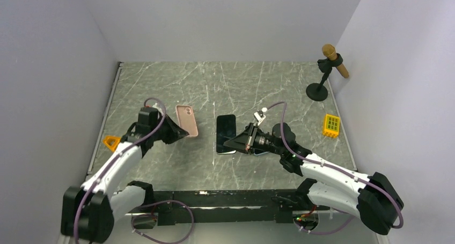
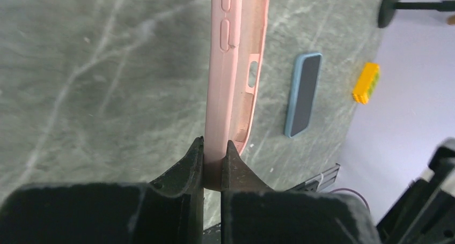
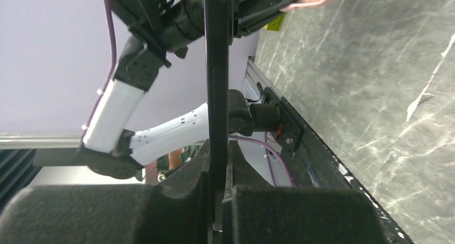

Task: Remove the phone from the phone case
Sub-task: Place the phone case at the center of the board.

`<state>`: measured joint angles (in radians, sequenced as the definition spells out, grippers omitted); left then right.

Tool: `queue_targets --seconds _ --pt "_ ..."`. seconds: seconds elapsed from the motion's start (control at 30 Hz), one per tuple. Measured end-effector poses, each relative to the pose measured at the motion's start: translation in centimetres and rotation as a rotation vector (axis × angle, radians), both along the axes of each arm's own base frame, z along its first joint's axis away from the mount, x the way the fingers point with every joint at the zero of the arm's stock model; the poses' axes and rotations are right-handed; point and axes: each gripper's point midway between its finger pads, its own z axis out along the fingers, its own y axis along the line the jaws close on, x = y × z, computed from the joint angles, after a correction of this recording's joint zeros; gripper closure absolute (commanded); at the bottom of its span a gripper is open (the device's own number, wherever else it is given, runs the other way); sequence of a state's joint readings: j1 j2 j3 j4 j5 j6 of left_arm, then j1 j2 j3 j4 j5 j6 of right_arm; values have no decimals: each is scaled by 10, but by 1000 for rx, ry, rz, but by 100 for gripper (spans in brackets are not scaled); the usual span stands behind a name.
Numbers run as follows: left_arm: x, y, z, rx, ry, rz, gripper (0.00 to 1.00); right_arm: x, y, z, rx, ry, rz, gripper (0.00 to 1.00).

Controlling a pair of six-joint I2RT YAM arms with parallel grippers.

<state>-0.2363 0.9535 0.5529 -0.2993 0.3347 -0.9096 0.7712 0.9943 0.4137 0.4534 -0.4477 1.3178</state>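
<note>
The pink phone case (image 2: pixel 228 67) is empty, its inside and camera hole showing. My left gripper (image 2: pixel 214 147) is shut on its near side wall. From above, the case (image 1: pixel 186 120) sits left of centre at my left gripper (image 1: pixel 174 132). The phone (image 3: pixel 217 67) is a thin black slab seen edge-on, and my right gripper (image 3: pixel 217 166) is shut on its end. In the top view my right gripper (image 1: pixel 230 142) points left at mid-table, with a dark phone face (image 1: pixel 226 127) at its fingertips. Phone and case are apart, with a gap of table between them.
A phone with a pale blue rim (image 2: pixel 303 94) lies flat on the marble table, right of the case. A yellow brick (image 1: pixel 331 125) sits near the right wall. A black stand with a wooden microphone (image 1: pixel 322 78) is at the back right, and a small orange piece (image 1: pixel 111 142) at the left edge.
</note>
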Motion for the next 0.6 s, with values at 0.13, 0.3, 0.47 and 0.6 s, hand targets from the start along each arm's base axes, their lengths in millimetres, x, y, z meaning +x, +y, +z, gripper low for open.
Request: queue_targets --seconds 0.13,0.3,0.47,0.6 --pt "38 18 -7 65 70 -1 100 7 -12 -2 -21 -7 -40 100" --pt "128 38 14 91 36 -41 100 20 -26 -7 -31 -15 -89 100" --pt "227 73 15 162 9 -84 35 23 -32 -17 -53 10 -98 100" --pt "268 106 -8 267 57 -85 3 23 -33 -23 -76 11 -97 100"
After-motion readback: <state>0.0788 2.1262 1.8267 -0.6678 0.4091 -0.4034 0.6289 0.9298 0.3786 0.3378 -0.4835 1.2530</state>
